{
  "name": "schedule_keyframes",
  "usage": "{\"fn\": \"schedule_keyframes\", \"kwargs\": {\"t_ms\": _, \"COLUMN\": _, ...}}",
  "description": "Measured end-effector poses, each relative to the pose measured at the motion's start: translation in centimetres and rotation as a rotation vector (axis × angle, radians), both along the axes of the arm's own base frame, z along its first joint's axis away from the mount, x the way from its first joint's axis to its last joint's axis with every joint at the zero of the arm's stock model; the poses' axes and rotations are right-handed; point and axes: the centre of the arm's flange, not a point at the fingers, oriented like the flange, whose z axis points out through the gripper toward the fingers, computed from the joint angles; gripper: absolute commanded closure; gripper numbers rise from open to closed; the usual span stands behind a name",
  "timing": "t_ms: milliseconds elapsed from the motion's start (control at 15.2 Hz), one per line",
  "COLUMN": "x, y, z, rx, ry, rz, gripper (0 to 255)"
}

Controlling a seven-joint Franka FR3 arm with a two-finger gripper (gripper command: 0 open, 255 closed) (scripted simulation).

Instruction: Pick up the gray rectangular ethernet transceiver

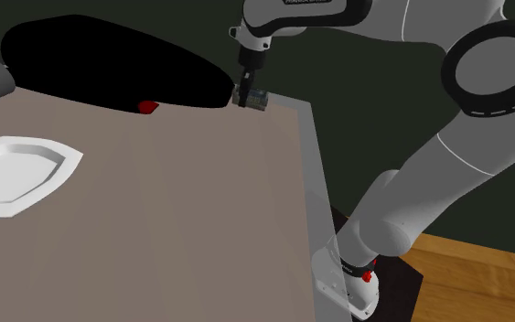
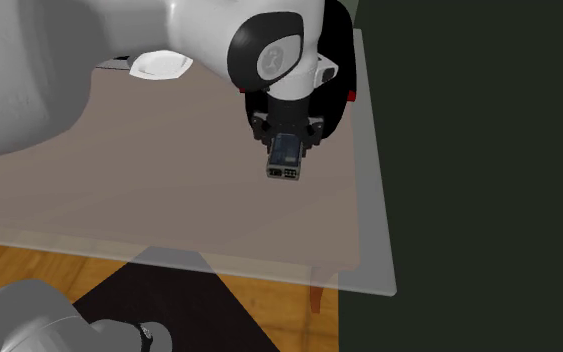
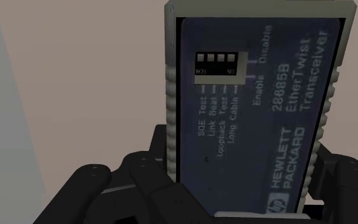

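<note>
While the white Franka arm point(image 1: 447, 155) stretches out over the brown tabletop point(image 1: 173, 210), the all-black gripper point(image 1: 247, 90) has its catch. It is clamped on the ethernet transceiver point(image 3: 254, 108), with the fingers point(image 3: 142, 172) pressed one against each long side of the grey ribbed casing.

And look at that wrist view! The dark label faces the camera and the pale lettering reads plainly: "HEWLETT PACKARD", "28685B EtherTwist Transceiver". A small block of four switches sits nearer the free end. The box juts out well past the fingertips, with the tabletop behind it.

Over in the shoulder view, gripper and transceiver sit at twelve o'clock, right by the table's far corner. Whether the box is clear of the surface, I can't tell from here. A small red object point(image 1: 147, 106) lies off at nine o'clock from the gripper, on the rim of a black area point(image 1: 109, 59). The white angular plate point(image 1: 17, 174) is down at eight o'clock, well apart from the action. The arm's stand point(image 1: 351, 284) is at five o'clock.

In the second exterior view, the transceiver hangs from the fingers with its port end pointing to six o'clock. The plate is away at eleven o'clock, and the wooden floor point(image 2: 29, 265) shows at seven.
</note>
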Motion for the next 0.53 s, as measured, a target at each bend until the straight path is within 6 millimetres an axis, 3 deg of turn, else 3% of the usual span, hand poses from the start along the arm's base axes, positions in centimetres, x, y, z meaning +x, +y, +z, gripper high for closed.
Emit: {"fn": "schedule_keyframes", "kwargs": {"t_ms": 528, "x": 0.1, "y": 0.0, "z": 4.0, "rx": 0.000, "ry": 0.000, "rz": 0.000, "gripper": 255}}
